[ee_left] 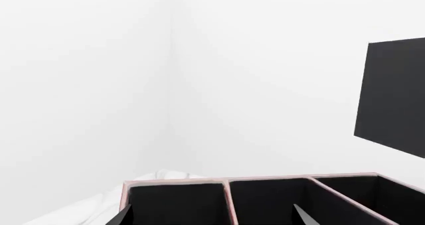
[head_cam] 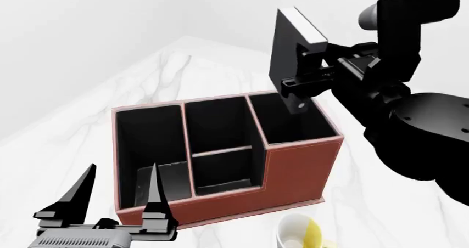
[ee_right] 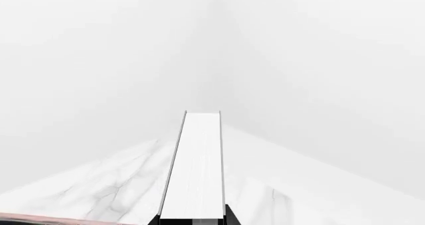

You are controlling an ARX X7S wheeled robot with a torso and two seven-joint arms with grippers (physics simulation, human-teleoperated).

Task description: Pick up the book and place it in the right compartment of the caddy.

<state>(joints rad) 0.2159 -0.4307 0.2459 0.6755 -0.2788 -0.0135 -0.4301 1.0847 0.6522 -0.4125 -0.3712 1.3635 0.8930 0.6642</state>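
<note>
The black book (head_cam: 291,45) with white page edges hangs upright in the air, its lower end just above the right compartment (head_cam: 293,123) of the reddish-brown caddy (head_cam: 293,171). My right gripper (head_cam: 300,79) is shut on the book's middle part. In the right wrist view the white page edges (ee_right: 194,165) run away from the gripper (ee_right: 194,221), whose dark fingers press on both covers. My left gripper (head_cam: 117,189) stands open at the caddy's near left corner, holding nothing. In the left wrist view the caddy (ee_left: 229,200) lies below the open gripper (ee_left: 212,217), and the book (ee_left: 393,96) hangs at the far right.
A white-and-yellow mug (head_cam: 302,232) stands on the marble table (head_cam: 183,67) just in front of the caddy's right end. The caddy's divided middle cell (head_cam: 219,149) and larger left cell (head_cam: 150,149) are black inside. White walls rise behind the table.
</note>
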